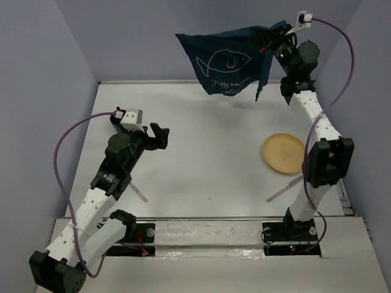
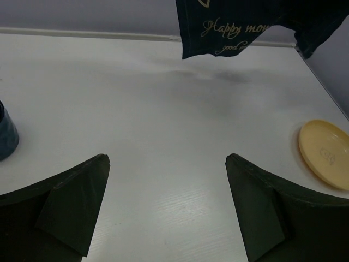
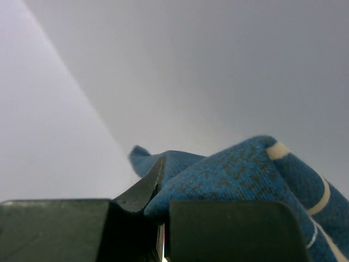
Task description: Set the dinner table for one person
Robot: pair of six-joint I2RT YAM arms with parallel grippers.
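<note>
The white dinner table [image 1: 208,165] fills the top view, with a metal rail [image 1: 201,218] along its near edge. My right gripper [image 1: 273,38] is raised high at the far right and shut on a corner of the navy blue cloth [image 1: 226,64], which hangs above the table's back edge. In the right wrist view the cloth [image 3: 245,174] is pinched in the right gripper [image 3: 161,218]. My left gripper [image 1: 160,135] is open and empty over the table's left middle; in its wrist view [image 2: 166,159] only bare table [image 2: 163,109] lies between the fingers.
A yellow plate [image 1: 283,153] lies at the right, also in the left wrist view [image 2: 325,153]. A dark blue cup [image 2: 5,134] stands at the left, mostly hidden in the top view. Two thin pink sticks [image 1: 139,190] [image 1: 284,189] lie near the arms. Grey walls enclose the table.
</note>
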